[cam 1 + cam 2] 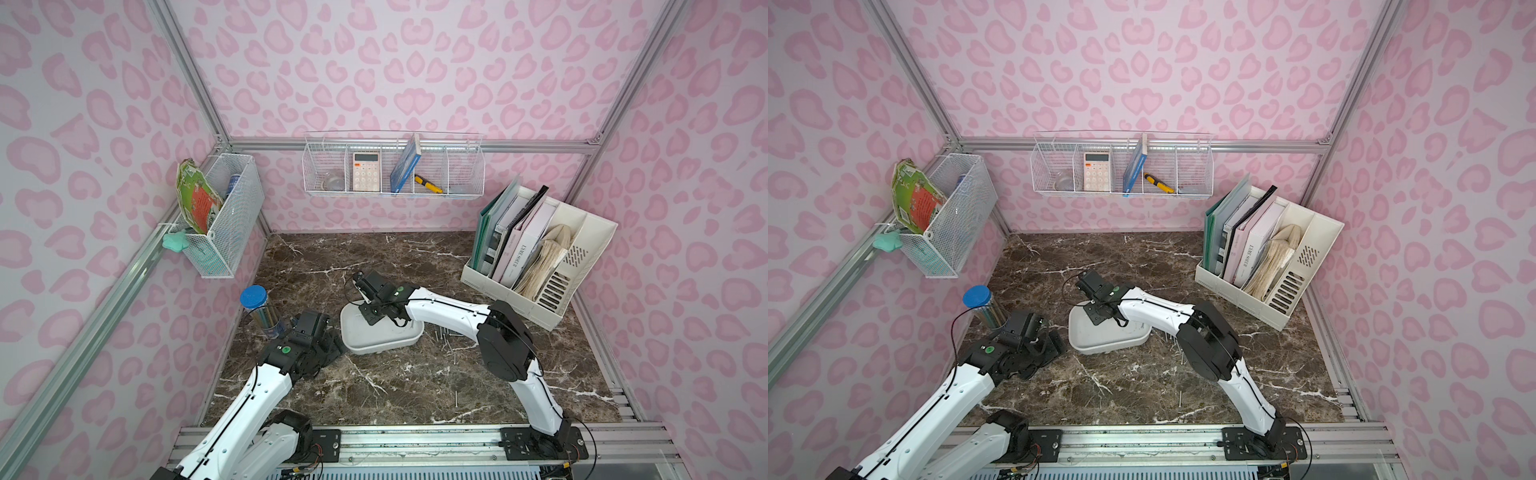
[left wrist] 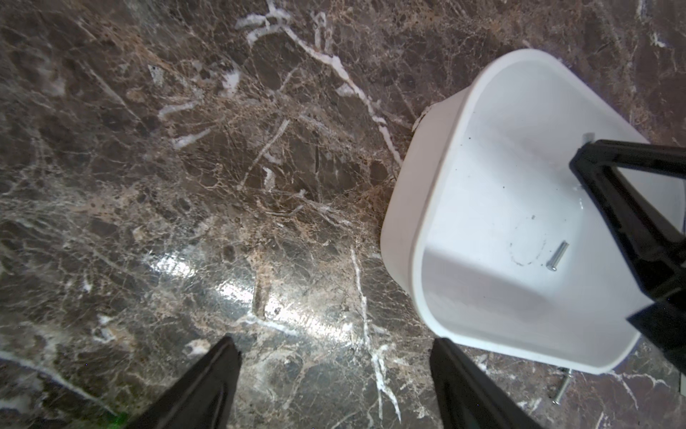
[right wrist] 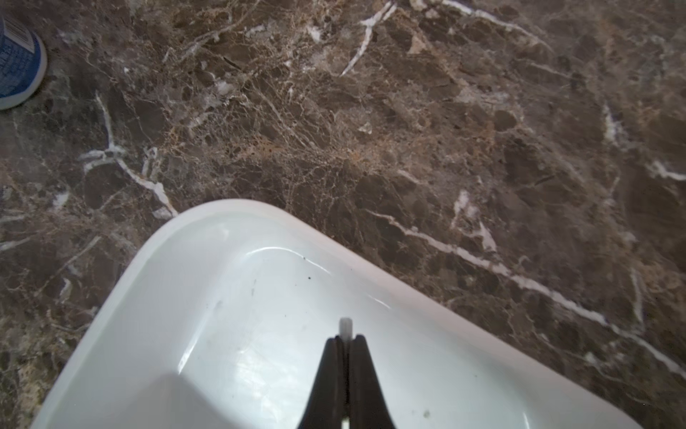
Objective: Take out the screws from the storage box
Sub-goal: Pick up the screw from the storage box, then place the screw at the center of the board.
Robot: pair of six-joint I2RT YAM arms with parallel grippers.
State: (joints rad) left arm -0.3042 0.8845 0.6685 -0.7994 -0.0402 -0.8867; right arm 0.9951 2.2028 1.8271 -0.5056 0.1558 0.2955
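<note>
Screws are counted as two inside the one storage box: one loose on its floor, one pinched in the clenched right gripper. The left gripper is held spread, empty.

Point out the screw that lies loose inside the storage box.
The screw flat on the storage box floor. A second screw is pinched in the right gripper; the rest lie on the table.
</note>
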